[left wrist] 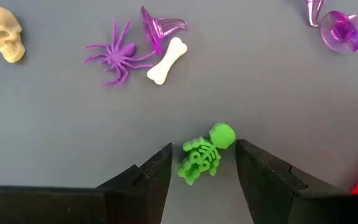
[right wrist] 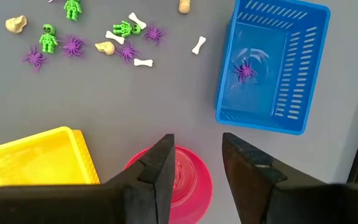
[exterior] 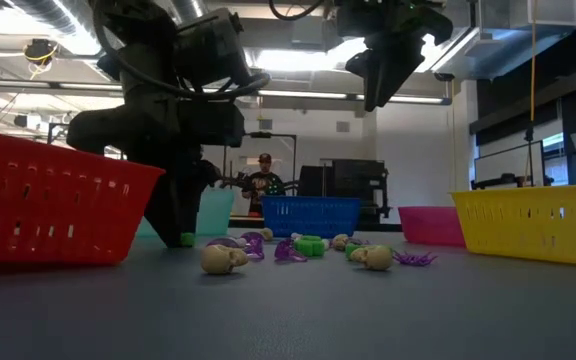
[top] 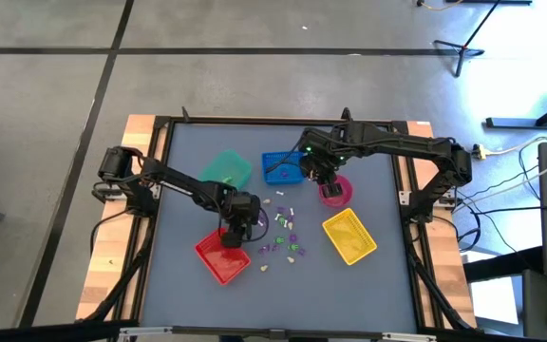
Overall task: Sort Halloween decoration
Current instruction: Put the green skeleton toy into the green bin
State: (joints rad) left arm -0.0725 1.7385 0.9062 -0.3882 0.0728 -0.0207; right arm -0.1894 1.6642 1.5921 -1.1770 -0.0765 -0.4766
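— Right up against your left wrist camera sits a green skeleton [left wrist: 202, 157], lying flat on the grey table [top: 188, 171] between the two fingers of your left gripper [left wrist: 204, 180]. What do you make of the grip?

— Your left gripper's fingers stand apart on either side of the skeleton with grey table showing in the gaps, so nothing is pinched. From above you see that gripper down at the table, just beside the red tray [top: 222, 256].

— And the rest of the Halloween decoration?

— You have it scattered in a loose patch on the table between the red tray and the yellow tray [top: 349, 236]. Past your left fingers lie a purple spider [left wrist: 117, 56], a white bone [left wrist: 165, 61] touching a purple witch hat [left wrist: 159, 28], and a cream skull [left wrist: 4, 32] off to one side. One purple spider [right wrist: 245, 70] already lies inside the blue tray [right wrist: 303, 68].

— Where is your other arm?

— Your right gripper [right wrist: 196, 168] hangs above the pink bowl [right wrist: 194, 193], between the blue tray and the yellow tray. Its fingers are parted and you can see the bowl through the gap; it carries nothing.

— Anything else on the table?

— You have a green tray [top: 228, 169] near the blue one. A person [exterior: 264, 180] stands in the room far beyond the table.
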